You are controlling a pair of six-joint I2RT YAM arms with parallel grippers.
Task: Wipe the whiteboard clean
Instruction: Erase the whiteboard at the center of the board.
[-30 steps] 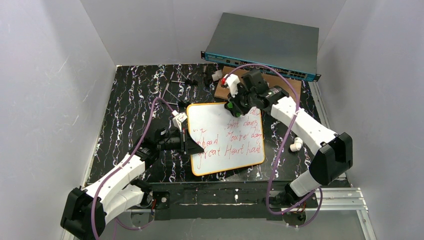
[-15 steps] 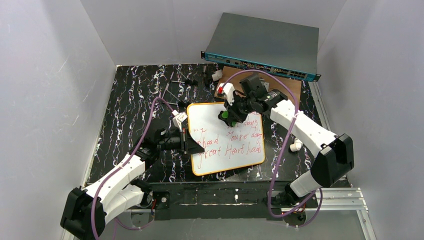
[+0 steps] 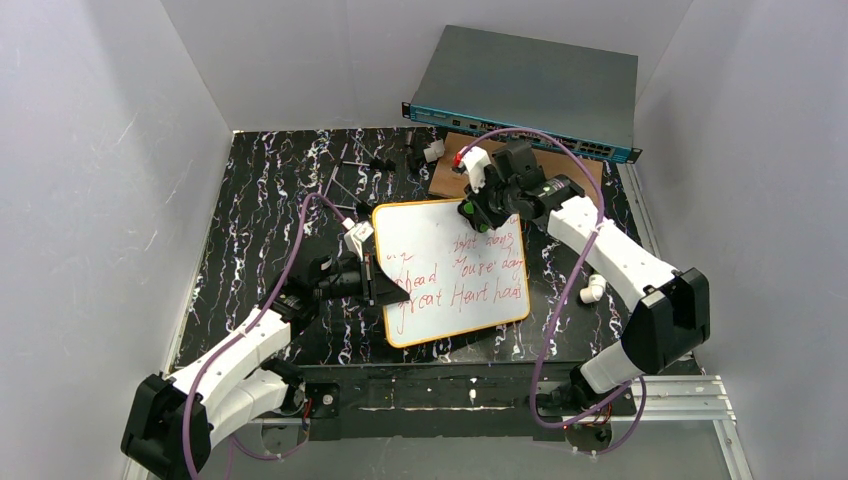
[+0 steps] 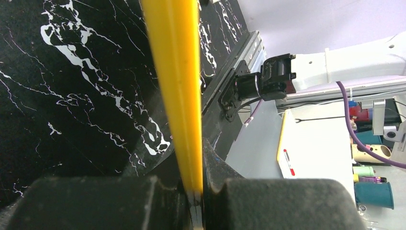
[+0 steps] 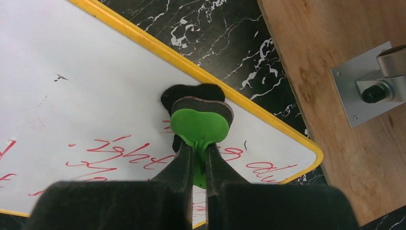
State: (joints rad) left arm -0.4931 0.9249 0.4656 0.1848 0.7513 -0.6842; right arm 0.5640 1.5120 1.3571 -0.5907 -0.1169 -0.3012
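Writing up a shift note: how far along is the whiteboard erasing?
Done: the whiteboard looks blank at its far-left corner. In hand: left gripper clamps the yellow frame; right gripper holds a green eraser on the board near its far-right corner. Left: red writing across the middle and near half.

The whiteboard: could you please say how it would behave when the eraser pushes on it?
The whiteboard is probably stiff: its yellow frame runs straight out of the left pincer. Likely light; the clamp holds it up above the tabletop.
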